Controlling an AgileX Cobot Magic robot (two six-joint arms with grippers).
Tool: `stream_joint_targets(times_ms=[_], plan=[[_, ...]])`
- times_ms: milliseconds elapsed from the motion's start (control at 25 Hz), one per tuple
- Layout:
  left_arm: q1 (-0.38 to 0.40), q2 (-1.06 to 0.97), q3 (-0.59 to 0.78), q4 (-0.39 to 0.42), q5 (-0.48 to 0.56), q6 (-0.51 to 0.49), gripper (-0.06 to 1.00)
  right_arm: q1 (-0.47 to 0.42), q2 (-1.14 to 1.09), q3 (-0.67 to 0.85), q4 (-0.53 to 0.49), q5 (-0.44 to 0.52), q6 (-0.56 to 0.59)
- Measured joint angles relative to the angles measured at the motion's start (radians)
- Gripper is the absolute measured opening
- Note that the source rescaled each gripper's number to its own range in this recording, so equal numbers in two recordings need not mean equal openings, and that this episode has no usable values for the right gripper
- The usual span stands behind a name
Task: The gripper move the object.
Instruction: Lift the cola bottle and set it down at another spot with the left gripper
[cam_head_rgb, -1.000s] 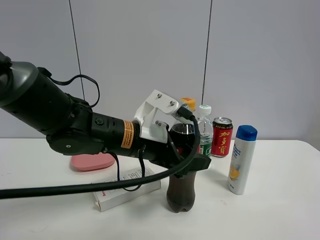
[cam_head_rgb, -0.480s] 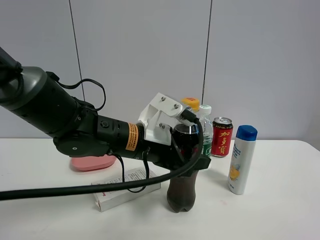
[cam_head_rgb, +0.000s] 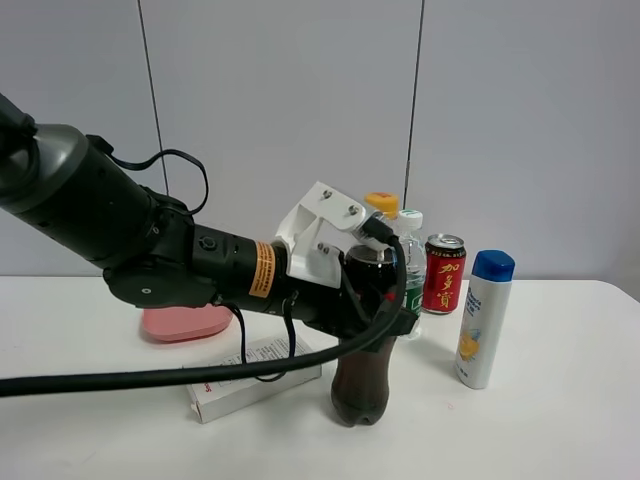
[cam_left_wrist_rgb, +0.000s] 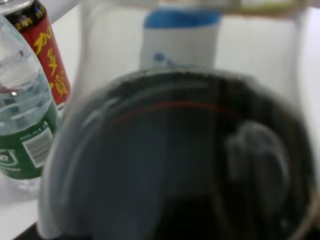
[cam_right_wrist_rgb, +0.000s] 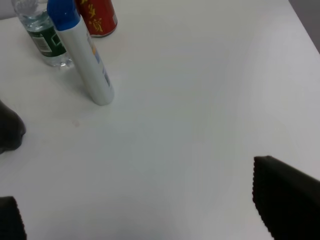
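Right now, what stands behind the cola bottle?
A green-labelled water bottle stands just behind the cola bottle, a red can beside it. The left hand and the cola cover much of the water bottle.

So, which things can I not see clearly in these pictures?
- Left gripper, how its jaws meet the cola bottle: in the exterior high view, the white bracket and cable cover them; the left wrist view is a blur of bottle.
- Pink object: exterior high view, arm hides its top.
- White box print: exterior high view, too small.
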Motion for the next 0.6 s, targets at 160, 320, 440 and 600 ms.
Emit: stream_joint_targets(times_ms=[160,320,440,600], plan=[[0.000,-0.074,-0.059,0.031,0.071,-0.071,0.01,0.000,0.000,0.000,0.000,0.000,0.000],[0.019,-0.147,-0.185,0.133,0.153,-0.229,0.01,0.000,0.000,0.000,0.000,0.000,0.000],[0.052,-0.162,-0.274,0.244,0.199,-0.392,0.01,0.000,0.000,0.000,0.000,0.000,0.000],[0.107,-0.162,-0.367,0.382,0.306,-0.595,0.00,0.000,0.000,0.000,0.000,0.000,0.000]])
